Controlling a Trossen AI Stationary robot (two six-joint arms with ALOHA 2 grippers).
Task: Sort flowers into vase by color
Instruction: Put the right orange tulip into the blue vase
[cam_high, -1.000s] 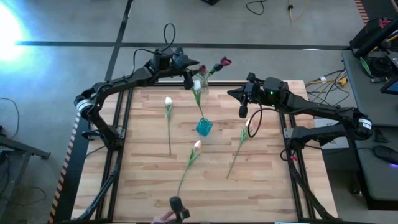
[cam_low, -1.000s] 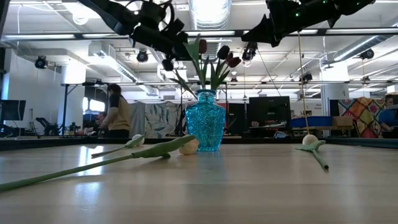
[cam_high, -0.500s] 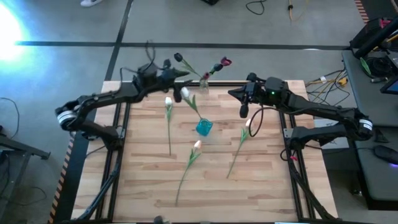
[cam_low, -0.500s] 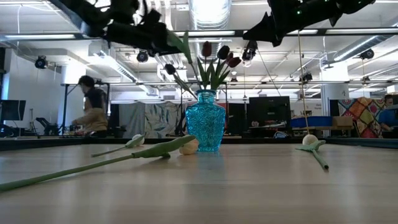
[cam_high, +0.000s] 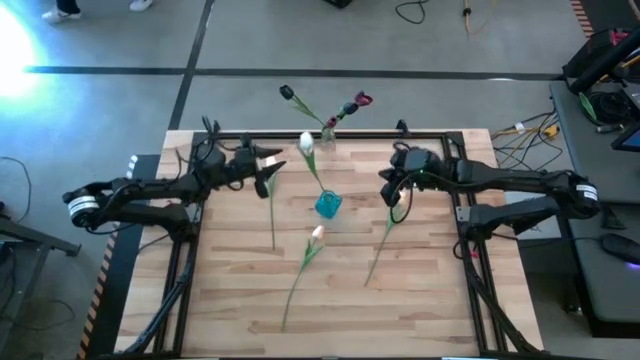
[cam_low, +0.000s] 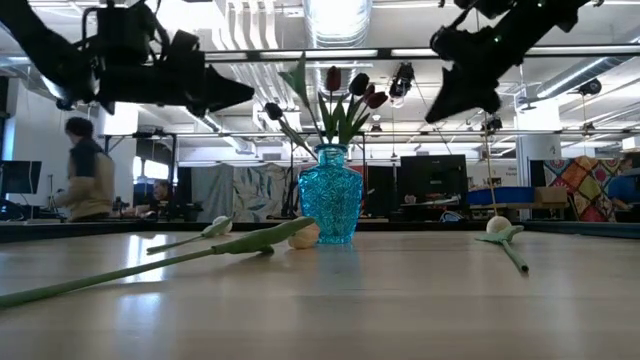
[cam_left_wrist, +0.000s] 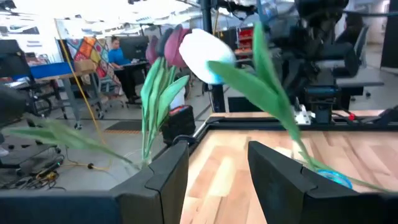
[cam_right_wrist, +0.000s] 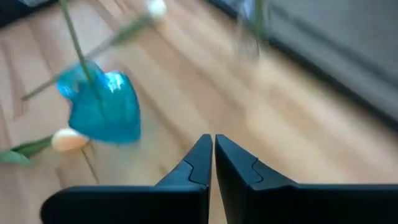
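Observation:
A blue glass vase (cam_high: 328, 205) (cam_low: 330, 195) stands mid-table and holds one white tulip (cam_high: 306, 143) (cam_left_wrist: 208, 53), leaning toward the far edge; several dark maroon tulips stand in a small clear glass vase at the far edge. Three tulips lie flat on the table: a white one (cam_high: 272, 215) left of the vase, a peach one (cam_high: 316, 232) near it, and one to the right (cam_high: 380, 245). My left gripper (cam_high: 265, 172) (cam_left_wrist: 217, 162) hovers open, left of the vase, over the lying white tulip's head. My right gripper (cam_high: 392, 195) (cam_right_wrist: 213, 158) is shut, above the right tulip's head end.
The wooden table (cam_high: 440, 300) has a black frame (cam_high: 340, 133) along its far edge and rails on both sides. The lying tulips' stems run toward the near edge. A person (cam_low: 85, 180) walks in the room behind the table. Cables lie on the floor beyond it.
My left gripper has drawn back from the vase's top toward the table's left edge and come down; the white tulip it was next to stays leaning in the vase. My right gripper has tipped down and dropped toward the right-hand tulip. The person has walked left.

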